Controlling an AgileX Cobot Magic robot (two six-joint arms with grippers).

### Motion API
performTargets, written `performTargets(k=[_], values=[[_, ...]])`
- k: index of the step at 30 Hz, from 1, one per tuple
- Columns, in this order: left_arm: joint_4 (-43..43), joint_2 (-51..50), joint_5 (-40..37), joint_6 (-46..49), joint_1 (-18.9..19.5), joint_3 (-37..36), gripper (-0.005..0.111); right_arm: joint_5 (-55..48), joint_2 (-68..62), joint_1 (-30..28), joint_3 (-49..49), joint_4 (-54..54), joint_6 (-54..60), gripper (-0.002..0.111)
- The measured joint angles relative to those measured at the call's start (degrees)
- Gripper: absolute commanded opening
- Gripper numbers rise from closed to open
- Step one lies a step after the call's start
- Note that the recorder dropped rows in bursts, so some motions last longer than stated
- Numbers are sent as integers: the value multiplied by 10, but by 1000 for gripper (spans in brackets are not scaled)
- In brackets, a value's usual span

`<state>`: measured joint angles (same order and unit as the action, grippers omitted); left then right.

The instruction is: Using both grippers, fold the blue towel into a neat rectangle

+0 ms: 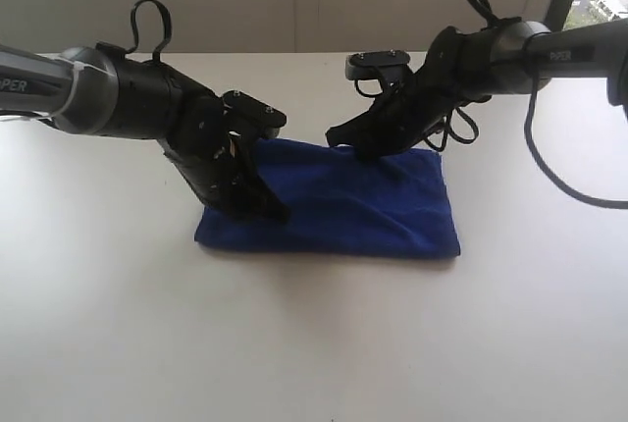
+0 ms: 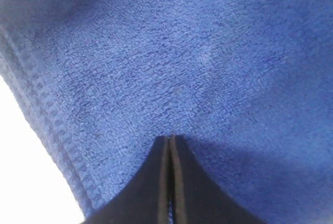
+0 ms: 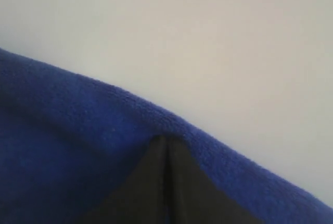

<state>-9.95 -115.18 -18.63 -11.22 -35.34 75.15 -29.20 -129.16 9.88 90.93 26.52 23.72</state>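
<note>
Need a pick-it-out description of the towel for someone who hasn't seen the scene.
Start at the white table. At its middle, the black left end effector and right end effector come down from either side. Under them lies the blue towel, a flat deep-blue rectangle and the only coloured, soft thing on the table.

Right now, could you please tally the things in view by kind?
Blue towel: 1
Hands: 2, the left hand and the right hand
White table: 1
Total: 4
</note>
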Motion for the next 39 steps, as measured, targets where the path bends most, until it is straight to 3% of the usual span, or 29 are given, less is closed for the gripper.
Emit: performTargets(k=[9, 16, 24, 31, 39], values=[[-17, 26, -29, 8, 0, 12, 0, -11, 49, -9, -1, -12, 2, 0], [-42, 40, 35, 10, 6, 33, 0, -62, 56, -9, -1, -14, 9, 0], [-50, 9, 95, -16, 44, 33, 0, -94, 45, -10, -2, -50, -4, 0], [-50, -8, 174, -28, 46, 34, 0, -96, 44, -23, -2, -56, -14, 0], [-50, -53, 193, -33, 69, 35, 0, -71, 32, -28, -2, -63, -17, 0]])
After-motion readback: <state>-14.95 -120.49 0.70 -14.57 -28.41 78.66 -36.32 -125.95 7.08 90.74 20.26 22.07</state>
